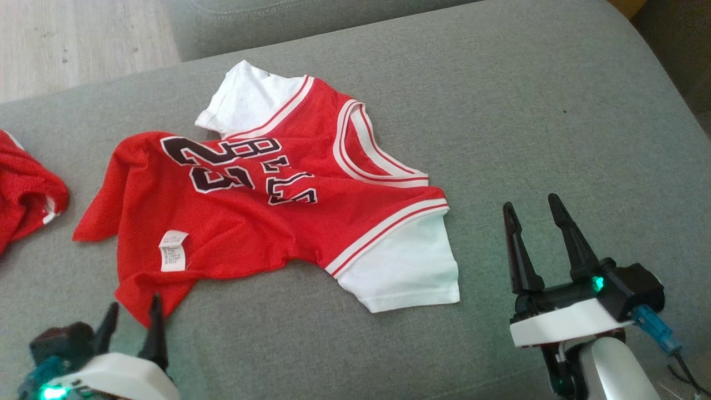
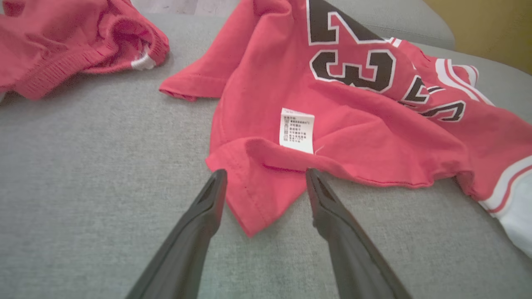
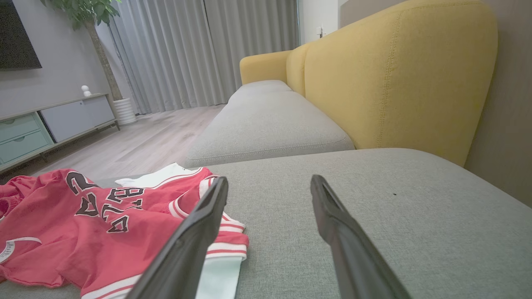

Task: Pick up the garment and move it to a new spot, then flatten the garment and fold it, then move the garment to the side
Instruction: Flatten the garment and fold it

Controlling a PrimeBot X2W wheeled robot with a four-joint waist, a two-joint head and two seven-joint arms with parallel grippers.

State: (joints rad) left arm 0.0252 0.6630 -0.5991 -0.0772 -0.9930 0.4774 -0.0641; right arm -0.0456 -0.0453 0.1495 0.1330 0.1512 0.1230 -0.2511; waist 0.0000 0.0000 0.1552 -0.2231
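Left gripper [image 2: 266, 174]: fingers apart, holding nothing; the near-left hem corner of the jersey lies between the two fingertips. Whether they touch the cloth, I cannot tell.
Right gripper [image 1: 531, 204]: fingers apart and empty, over bare cushion to the right of the jersey, near its white sleeve [image 1: 408, 266] but apart from it.
Jersey [image 1: 266, 222]: red with white sleeves and striped trim, spread crumpled across the middle of the sofa cushion, black number 23 and lettering facing up, neckline towards the right.
Care label [image 1: 173, 250]: white, on the red cloth just beyond the left fingertips.
Second red garment [image 1: 25, 183]: bunched at the far left, apart from the jersey.
Sofa cushion [image 1: 555, 111]: grey, under everything.
Backrest [image 3: 395, 74]: yellow, to the right.
Floor [image 1: 66, 39]: pale wood, beyond the cushion.
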